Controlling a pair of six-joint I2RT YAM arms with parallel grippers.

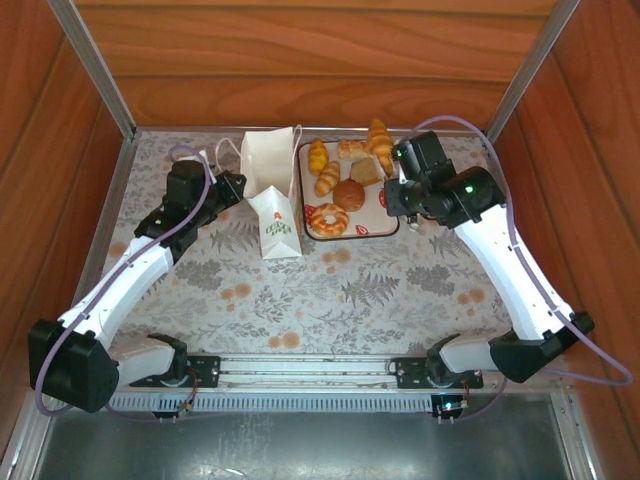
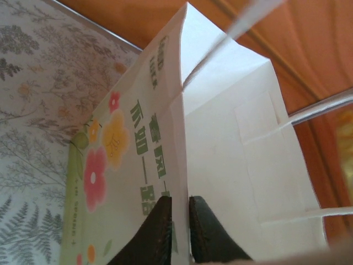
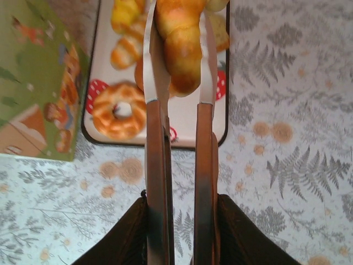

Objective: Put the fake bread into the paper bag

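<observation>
Right wrist view: the right gripper (image 3: 179,22) clamps a croissant (image 3: 179,52) over the tray (image 3: 185,118), ready for bagging. The left gripper (image 2: 177,210) straddles a wall of the paper bag (image 2: 220,154), probably to steady it. Whether it pinches, I cannot tell.

On the tabletop (image 1: 350,290), the paper bag (image 1: 262,160) stands just left of the tray (image 1: 360,236); fake bread (image 1: 350,194) lies on the tray.

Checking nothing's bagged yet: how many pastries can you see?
7. On the tray: two croissants, pale pastry, toast, brown bun, donut. A third croissant sits between the right fingers. The bag may hide more.
</observation>
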